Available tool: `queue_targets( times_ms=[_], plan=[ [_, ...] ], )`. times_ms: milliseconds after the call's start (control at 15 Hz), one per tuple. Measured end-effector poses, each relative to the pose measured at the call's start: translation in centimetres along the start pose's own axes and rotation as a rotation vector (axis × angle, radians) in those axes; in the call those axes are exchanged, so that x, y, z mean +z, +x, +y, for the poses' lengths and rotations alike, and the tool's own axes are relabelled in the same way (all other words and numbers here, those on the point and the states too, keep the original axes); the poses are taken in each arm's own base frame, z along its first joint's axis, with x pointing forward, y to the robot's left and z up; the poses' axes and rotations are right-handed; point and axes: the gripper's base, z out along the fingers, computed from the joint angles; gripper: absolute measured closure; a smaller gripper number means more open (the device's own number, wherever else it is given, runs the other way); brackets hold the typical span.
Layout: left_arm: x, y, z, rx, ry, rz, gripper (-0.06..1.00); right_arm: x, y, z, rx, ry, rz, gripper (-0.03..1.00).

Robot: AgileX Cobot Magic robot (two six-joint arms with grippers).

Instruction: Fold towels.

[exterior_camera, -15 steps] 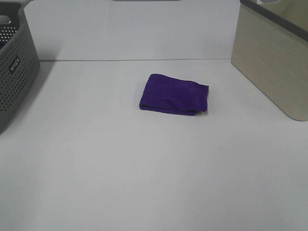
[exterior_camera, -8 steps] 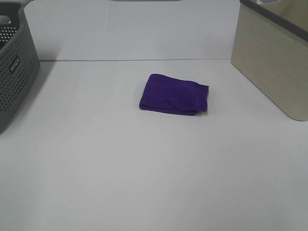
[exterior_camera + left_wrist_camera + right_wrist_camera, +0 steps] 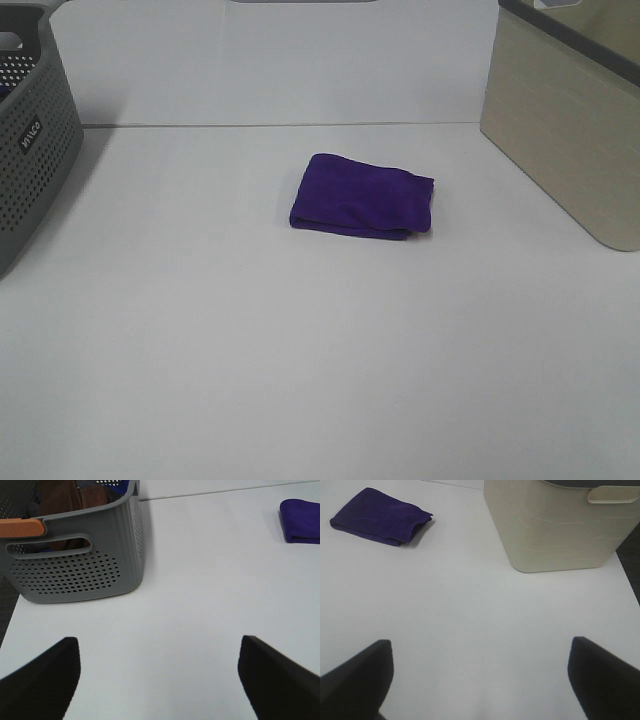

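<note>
The deep purple towel [image 3: 363, 196] lies folded into a small rectangle on the white table, a little behind its middle. It also shows in the left wrist view [image 3: 301, 513] and in the right wrist view [image 3: 381, 515]. No tag shows. Neither arm appears in the exterior high view. My left gripper [image 3: 157, 672] is open and empty over the table near the grey basket, far from the towel. My right gripper [image 3: 482, 677] is open and empty over the table near the beige bin, also far from the towel.
A grey perforated basket [image 3: 30, 140] stands at the left edge and holds brown cloth [image 3: 62, 497]. A beige bin [image 3: 570, 110] with a grey rim stands at the back right; it also shows in the right wrist view [image 3: 555, 525].
</note>
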Motion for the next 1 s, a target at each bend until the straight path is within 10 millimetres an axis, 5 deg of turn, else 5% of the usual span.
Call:
queue_targets(
  times_ms=[1000],
  plan=[
    [0.00, 0.00, 0.00, -0.001, 0.000, 0.000, 0.16, 0.00, -0.01, 0.00, 0.000, 0.000, -0.001, 0.06]
  ],
)
